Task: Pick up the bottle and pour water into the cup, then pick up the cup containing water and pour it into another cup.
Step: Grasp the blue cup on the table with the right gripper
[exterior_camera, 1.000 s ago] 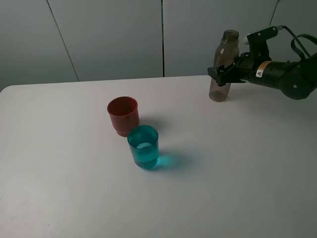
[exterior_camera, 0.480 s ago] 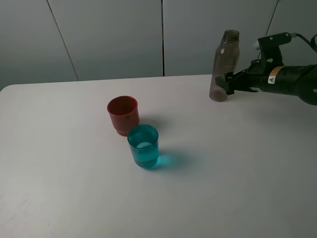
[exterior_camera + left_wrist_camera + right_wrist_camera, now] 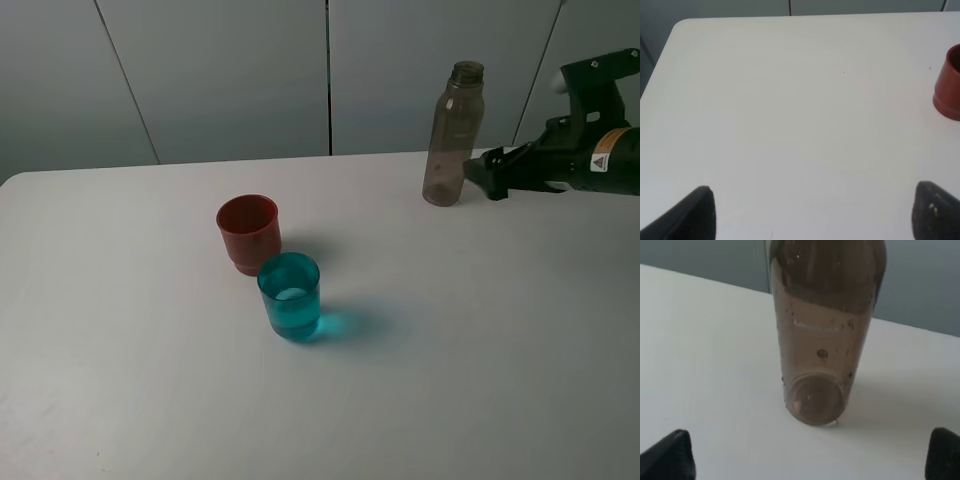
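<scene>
Smoky-brown bottle [image 3: 453, 135] stands upright near the desk's [image 3: 450, 380] far edge in the high view, right jaws released just beside its base, so a careless swing could clip and topple it. The teal cup [image 3: 290, 296], which looks to hold water, sits just beside the red cup [image 3: 248, 232] mid-desk, where wide jaws might shove the red one or slosh the water. Left wrist shows the left jaws spread and empty with only the red cup at the fringe, so a blind reach risks a knock; right wrist has the bottle dead ahead between open jaws, untouched, and drifting forward would tip it.
</scene>
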Controlling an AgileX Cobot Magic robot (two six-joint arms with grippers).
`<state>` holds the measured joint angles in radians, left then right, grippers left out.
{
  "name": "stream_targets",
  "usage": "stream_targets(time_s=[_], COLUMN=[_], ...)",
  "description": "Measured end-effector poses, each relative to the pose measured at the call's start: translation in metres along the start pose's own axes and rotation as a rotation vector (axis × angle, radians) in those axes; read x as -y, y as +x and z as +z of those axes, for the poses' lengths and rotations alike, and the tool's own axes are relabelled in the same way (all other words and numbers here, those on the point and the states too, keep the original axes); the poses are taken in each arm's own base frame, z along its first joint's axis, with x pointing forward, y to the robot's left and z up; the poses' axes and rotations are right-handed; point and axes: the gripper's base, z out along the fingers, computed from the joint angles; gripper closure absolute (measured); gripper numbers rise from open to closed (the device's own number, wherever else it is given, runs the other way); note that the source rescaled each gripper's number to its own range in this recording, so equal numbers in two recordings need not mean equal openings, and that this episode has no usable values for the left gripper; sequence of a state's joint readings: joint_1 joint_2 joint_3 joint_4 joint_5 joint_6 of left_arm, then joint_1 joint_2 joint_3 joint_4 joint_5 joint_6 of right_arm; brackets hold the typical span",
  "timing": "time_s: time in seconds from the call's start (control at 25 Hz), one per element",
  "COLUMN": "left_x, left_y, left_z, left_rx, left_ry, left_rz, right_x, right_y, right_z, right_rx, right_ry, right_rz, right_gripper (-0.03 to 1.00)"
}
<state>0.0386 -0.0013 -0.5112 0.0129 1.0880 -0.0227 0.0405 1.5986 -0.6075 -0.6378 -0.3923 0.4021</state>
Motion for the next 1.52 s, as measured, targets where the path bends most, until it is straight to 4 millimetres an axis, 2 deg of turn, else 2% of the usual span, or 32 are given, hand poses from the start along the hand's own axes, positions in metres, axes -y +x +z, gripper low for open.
stream_targets(time_s=[0.32, 0.6, 0.8, 1.08, 1.2, 1.32, 1.52], left_x=[0.0, 0.0, 0.0, 0.0, 0.0, 0.0, 0.0], left_y=[0.0, 0.0, 0.0, 0.0, 0.0, 0.0, 0.0], left_z=[0.0, 0.0, 0.0, 0.0, 0.0, 0.0, 0.0], left_rx=[0.0, 0.0, 0.0, 0.0, 0.0, 0.0, 0.0], left_ry=[0.0, 0.0, 0.0, 0.0, 0.0, 0.0, 0.0], left_rz=[0.0, 0.006, 0.006, 0.006, 0.006, 0.002, 0.002], right_x=[-0.013, -0.048, -0.065, -0.087, -0.093, -0.092, -0.092], right_y=[-0.005, 0.008, 0.016, 0.011, 0.013, 0.022, 0.023], right_z=[-0.033, -0.035, -0.036, -0.042, -0.047, -0.049, -0.05], right_rx=[0.092, 0.084, 0.063, 0.156, 0.204, 0.184, 0.188], right_ry=[-0.027, -0.151, -0.22, -0.38, -0.44, -0.427, -0.427], right_rz=[-0.049, -0.155, -0.208, -0.221, -0.204, -0.151, -0.139], right_gripper=[-0.03, -0.03, -0.03, -0.03, -0.03, -0.03, -0.03])
